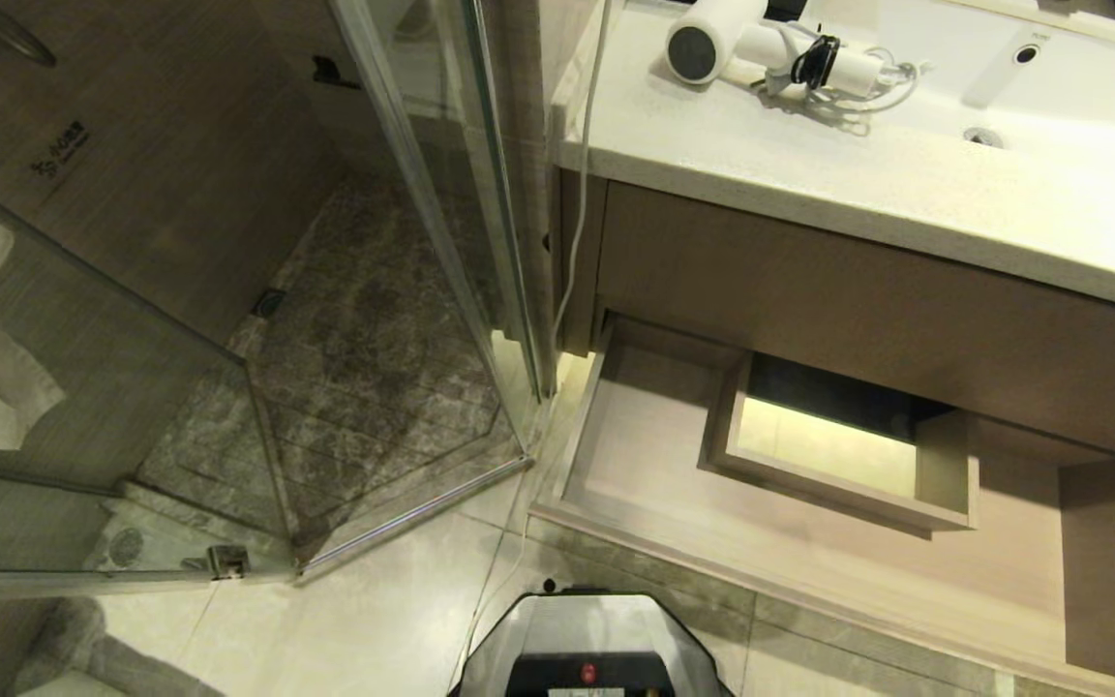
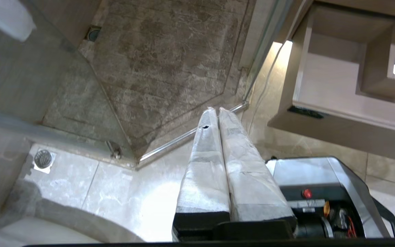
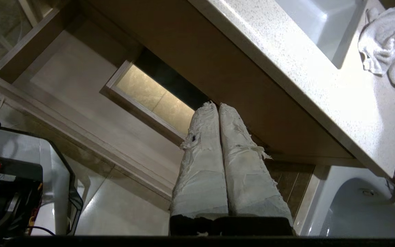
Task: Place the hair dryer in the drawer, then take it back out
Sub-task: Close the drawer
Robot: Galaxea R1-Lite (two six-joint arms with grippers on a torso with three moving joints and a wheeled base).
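The hair dryer lies on its side on the speckled worktop beside the sink, its grey round end facing the worktop's left corner and its cord bundled by a black band; the picture's upper edge cuts off part of its barrel. Below it the drawer stands pulled open, its boxed square cutout showing lit floor beneath, and neither gripper appears in this head view. In the left wrist view the left gripper hangs over the floor tiles with its wrapped fingers pressed together, holding nothing, well apart from the drawer to one side. In the right wrist view the right gripper is likewise closed and empty, poised before the drawer and under the worktop edge; the hair dryer is out of sight here.
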